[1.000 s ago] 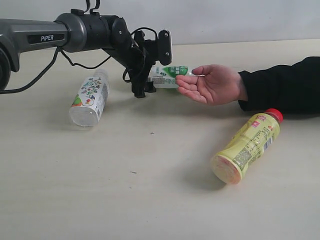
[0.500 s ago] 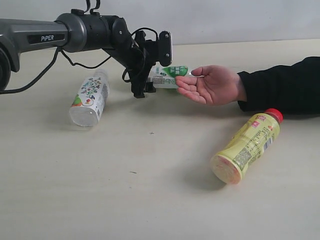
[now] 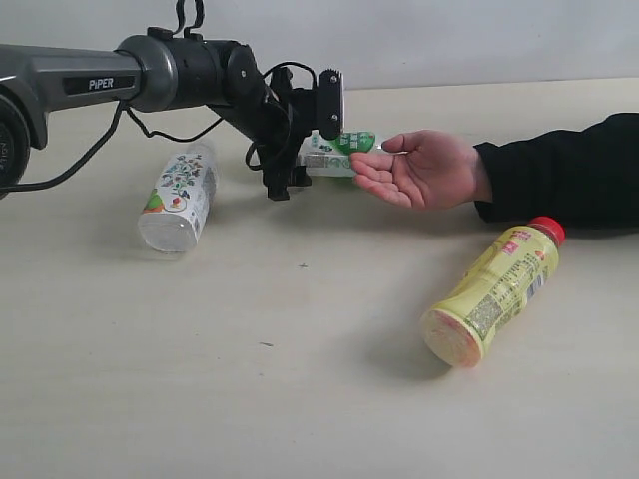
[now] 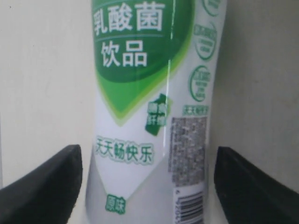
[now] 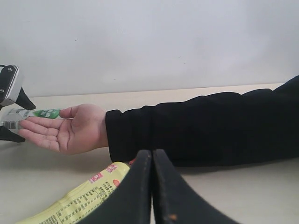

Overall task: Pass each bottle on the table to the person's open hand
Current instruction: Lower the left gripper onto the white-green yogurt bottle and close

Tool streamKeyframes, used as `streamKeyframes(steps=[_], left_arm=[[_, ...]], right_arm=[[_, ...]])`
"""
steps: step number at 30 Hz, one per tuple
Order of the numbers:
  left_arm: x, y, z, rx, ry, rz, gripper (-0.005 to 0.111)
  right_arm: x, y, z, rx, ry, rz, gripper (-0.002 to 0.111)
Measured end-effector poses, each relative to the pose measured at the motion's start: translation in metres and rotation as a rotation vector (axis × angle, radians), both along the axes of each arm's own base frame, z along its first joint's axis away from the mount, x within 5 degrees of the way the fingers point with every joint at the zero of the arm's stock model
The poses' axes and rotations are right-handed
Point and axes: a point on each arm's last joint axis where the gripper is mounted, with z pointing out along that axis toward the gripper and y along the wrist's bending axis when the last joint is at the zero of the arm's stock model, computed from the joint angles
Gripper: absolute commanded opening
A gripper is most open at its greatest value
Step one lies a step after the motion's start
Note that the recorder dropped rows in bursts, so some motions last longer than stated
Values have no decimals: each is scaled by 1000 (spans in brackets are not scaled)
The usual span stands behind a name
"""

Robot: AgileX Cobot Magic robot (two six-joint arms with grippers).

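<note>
Lowered slightly since before, left gripper [image 4: 148, 184] closes on the green-label bottle [image 3: 339, 150] at the open hand [image 3: 424, 170]. Right gripper [image 5: 152, 156] is closed, empty.

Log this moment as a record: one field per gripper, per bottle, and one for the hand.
left gripper: closing on green-label bottle
right gripper: shut, empty
open hand: palm showing, nothing resting in it
green-label bottle: horizontal, neck end at the hand's fingers
floral bottle: lying on the table
yellow bottle: lying on the table, near the sleeve
</note>
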Motion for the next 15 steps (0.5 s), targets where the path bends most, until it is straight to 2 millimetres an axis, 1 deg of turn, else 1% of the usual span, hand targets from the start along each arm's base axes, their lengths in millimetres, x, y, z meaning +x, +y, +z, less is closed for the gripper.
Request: streamKeyframes(steps=[3, 5, 6, 7, 8, 15], left_arm=[[0, 0, -1, 3, 0, -4, 55], [0, 0, -1, 3, -2, -4, 43], [0, 0, -1, 3, -2, -4, 28], [0, 0, -1, 3, -2, -4, 18], [0, 0, -1, 3, -2, -4, 0], [0, 0, -1, -14, 11, 25, 0]], right_arm=[[0, 0, 0, 0, 0, 0, 0], [0, 0, 0, 0, 0, 0, 0], [0, 0, 0, 0, 0, 0, 0], [0, 0, 0, 0, 0, 0, 0], [0, 0, 0, 0, 0, 0, 0], [0, 0, 0, 0, 0, 0, 0]])
